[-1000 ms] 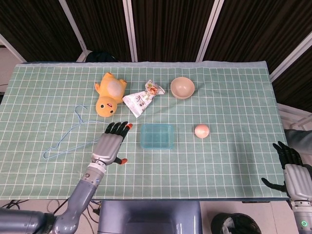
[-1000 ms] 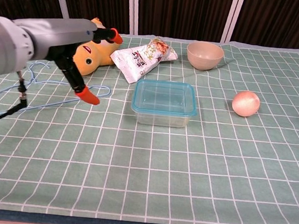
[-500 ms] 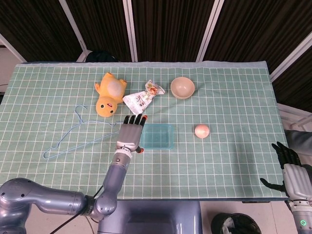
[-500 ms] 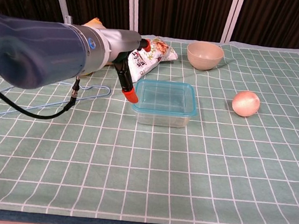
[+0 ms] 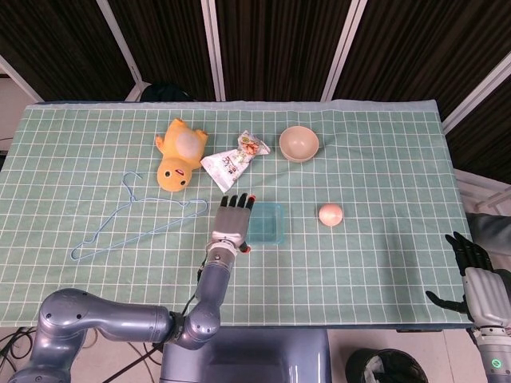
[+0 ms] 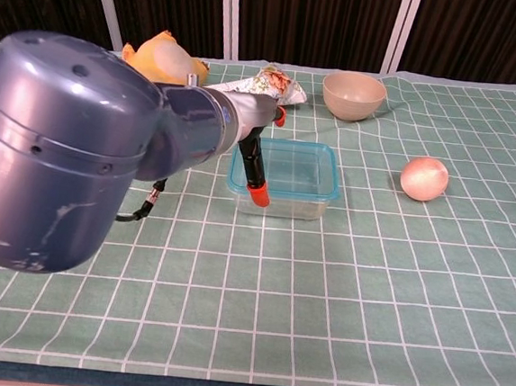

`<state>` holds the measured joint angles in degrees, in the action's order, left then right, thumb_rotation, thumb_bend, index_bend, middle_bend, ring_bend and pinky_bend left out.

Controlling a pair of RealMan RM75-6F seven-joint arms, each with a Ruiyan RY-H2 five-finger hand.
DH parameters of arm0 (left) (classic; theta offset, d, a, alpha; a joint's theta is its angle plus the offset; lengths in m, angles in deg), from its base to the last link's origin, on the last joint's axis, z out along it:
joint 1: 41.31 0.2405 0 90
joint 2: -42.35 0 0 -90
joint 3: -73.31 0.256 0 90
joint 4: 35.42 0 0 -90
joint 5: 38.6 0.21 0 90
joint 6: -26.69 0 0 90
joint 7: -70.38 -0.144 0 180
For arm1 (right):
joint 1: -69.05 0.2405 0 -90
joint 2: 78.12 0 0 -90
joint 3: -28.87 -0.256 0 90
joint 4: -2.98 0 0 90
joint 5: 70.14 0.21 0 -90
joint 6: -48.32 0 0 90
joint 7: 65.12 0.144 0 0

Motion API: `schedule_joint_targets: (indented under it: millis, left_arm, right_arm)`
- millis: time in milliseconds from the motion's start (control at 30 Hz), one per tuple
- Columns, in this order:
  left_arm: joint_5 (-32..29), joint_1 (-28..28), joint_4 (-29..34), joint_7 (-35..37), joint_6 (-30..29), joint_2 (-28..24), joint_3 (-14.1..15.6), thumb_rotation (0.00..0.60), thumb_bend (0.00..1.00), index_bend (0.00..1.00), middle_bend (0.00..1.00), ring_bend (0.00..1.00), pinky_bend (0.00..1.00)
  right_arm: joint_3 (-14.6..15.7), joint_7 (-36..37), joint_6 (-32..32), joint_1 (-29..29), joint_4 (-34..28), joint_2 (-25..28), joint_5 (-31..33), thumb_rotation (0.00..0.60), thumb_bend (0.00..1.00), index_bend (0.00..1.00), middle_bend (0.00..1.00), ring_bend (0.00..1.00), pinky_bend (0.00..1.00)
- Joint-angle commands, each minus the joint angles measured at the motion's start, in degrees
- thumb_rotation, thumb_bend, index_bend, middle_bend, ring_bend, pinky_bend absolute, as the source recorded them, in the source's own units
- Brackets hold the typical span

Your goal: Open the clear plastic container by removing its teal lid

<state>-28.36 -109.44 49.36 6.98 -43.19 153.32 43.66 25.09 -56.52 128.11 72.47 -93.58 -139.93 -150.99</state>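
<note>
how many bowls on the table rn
1: the beige bowl stands at the far side of the table, right of the snack packet. The left arm's bulk in the chest view could hide something small.

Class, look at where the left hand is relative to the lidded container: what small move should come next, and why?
Probably move the left hand right from the teal lid's left edge, along the lid at the same height: it hovers there open, lid still on the container.

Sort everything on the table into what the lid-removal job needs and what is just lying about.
Job:
clear plastic container
teal lid
left robot hand

Lying about:
yellow duck plush
snack packet
beige bowl
peach-coloured ball
blue wire hanger
</note>
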Motion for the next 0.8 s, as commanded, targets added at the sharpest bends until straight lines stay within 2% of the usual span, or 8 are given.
schedule_joint_targets:
  millis: [33,133,367,400,467,567,700,800]
  left_arm:
    - [-0.96,-1.61,-2.75,0.25,1.81,1.35,-0.51,0.6,0.0,0.0,0.0,0.0,0.0]
    - [-2.01,-2.78,-5.17,0.22,3.28,2.2,-0.81,0.6,0.0,0.0,0.0,0.0,0.02]
    - [-2.65,-4.56,-9.53,0.54,5.44,3.91,-0.56,0.6,0.0,0.0,0.0,0.0,0.13]
    - [-2.43,-4.7,-9.93,0.73,5.61,4.09,-0.49,0.6,0.0,0.0,0.0,0.01,0.16]
    - [-1.45,-5.04,-10.96,1.29,6.16,4.49,-0.08,0.6,0.02,0.04,0.07,0.07,0.25]
    - [2.43,-5.09,-12.29,3.46,6.78,4.99,1.18,0.6,0.07,0.15,0.24,0.22,0.38]
    - [9.42,-3.9,-11.91,7.03,7.6,4.59,4.26,0.6,0.07,0.17,0.27,0.23,0.4]
    - [13.45,-2.21,-9.4,8.77,8.48,2.71,7.05,0.6,0.07,0.18,0.26,0.23,0.4]
  right_arm:
    - [-0.01,0.03,-0.12,0.02,-0.04,0.04,0.13,0.6,0.22,0.0,0.0,0.0,0.0]
    - [-0.05,0.08,-0.13,0.03,-0.12,0.12,0.18,0.6,0.22,0.0,0.0,0.0,0.0]
    - [-0.12,0.04,-0.32,0.07,-0.25,0.16,0.48,0.6,0.22,0.0,0.0,0.0,0.0]
    - [-0.1,0.01,-0.34,0.07,-0.25,0.17,0.49,0.6,0.22,0.0,0.0,0.0,0.0]
    - [-0.11,-0.01,-0.36,0.05,-0.33,0.19,0.58,0.6,0.22,0.0,0.0,0.0,0.0]
    - [-0.09,-0.16,-0.35,0.06,-0.34,0.2,0.54,0.6,0.22,0.0,0.0,0.0,0.0]
    - [-0.01,-0.57,-0.2,0.04,-0.32,0.15,0.31,0.6,0.22,0.0,0.0,0.0,0.0]
    - [0.12,-0.72,-0.28,0.04,-0.46,0.24,0.19,0.6,0.22,0.0,0.0,0.0,0.0]
